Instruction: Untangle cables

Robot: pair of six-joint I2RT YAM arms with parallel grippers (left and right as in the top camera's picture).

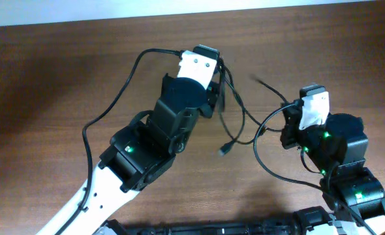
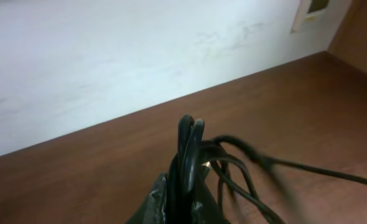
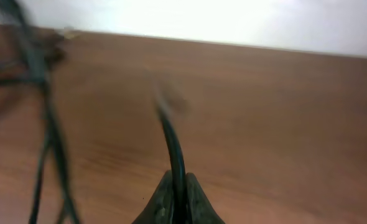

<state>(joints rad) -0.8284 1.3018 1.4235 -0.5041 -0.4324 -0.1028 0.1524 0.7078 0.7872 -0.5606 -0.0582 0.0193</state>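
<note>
Left gripper point(image 2: 183, 196): fingers clenched on a bundled loop of the cables point(image 2: 185, 140), above the centre of the table point(image 1: 49, 85). Right gripper point(image 3: 178, 196): clamped on a single strand, at 4 o'clock from the left gripper in the overhead view. Loose strands span between them. One plug point(image 1: 224, 150) sits at 6 o'clock from the left gripper.

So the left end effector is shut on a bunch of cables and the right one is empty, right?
No: the right end effector is shut on one black cable, as the right wrist view shows. The left end effector does hold the bunch.
</note>
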